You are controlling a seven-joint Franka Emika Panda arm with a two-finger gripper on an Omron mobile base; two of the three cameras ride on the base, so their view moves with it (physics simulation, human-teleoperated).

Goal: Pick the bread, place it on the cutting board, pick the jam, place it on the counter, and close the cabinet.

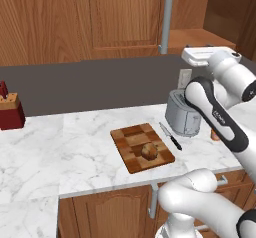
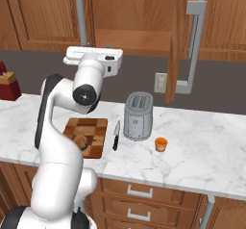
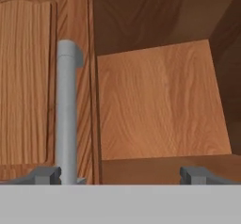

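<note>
— Marble counter (image 2: 202,127) looks tidy to me. Where is the food?

— My bread (image 1: 148,151) sits on the cutting board (image 1: 131,135), just left of the toaster (image 2: 138,116). The jam (image 2: 161,144) stands on the counter, just right of the toaster. I think both jobs are done.

— And your arm?

— I hold it high above the toaster, facing the cabinet (image 3: 155,100). One door (image 2: 175,40) hangs open. My gripper (image 3: 121,175) is spread wide and holds nothing. I think shutting the door comes next.
</note>
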